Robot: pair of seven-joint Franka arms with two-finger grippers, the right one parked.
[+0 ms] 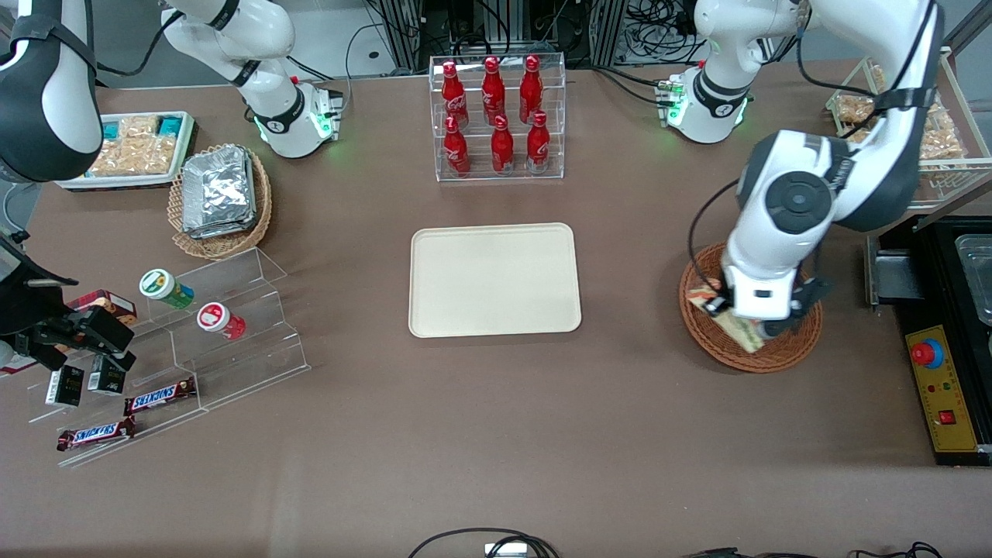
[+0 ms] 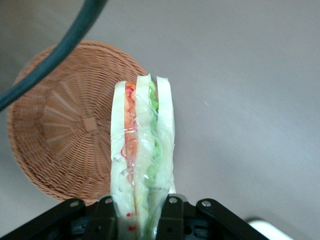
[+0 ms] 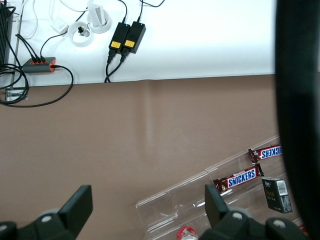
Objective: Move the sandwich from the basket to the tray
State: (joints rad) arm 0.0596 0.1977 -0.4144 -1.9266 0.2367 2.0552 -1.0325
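My left gripper [image 1: 750,329] hangs above the reddish-brown wicker basket [image 1: 783,353] at the working arm's end of the table, shut on the sandwich [image 1: 740,331]. In the left wrist view the sandwich [image 2: 142,155] is a wrapped wedge of white bread with orange and green layers, clamped between the black fingers [image 2: 172,215] and lifted clear of the basket [image 2: 65,130], which looks empty below. The same sandwich [image 1: 704,295] shows in the gripper in the front view. The cream-beige tray [image 1: 494,280] lies bare mid-table.
A clear rack of red bottles [image 1: 497,116] stands farther from the front camera than the tray. A tan basket of foil packets [image 1: 220,198], a white snack tray [image 1: 132,147] and an acrylic stand [image 1: 186,341] lie toward the parked arm's end. A control box [image 1: 942,387] sits beside the basket.
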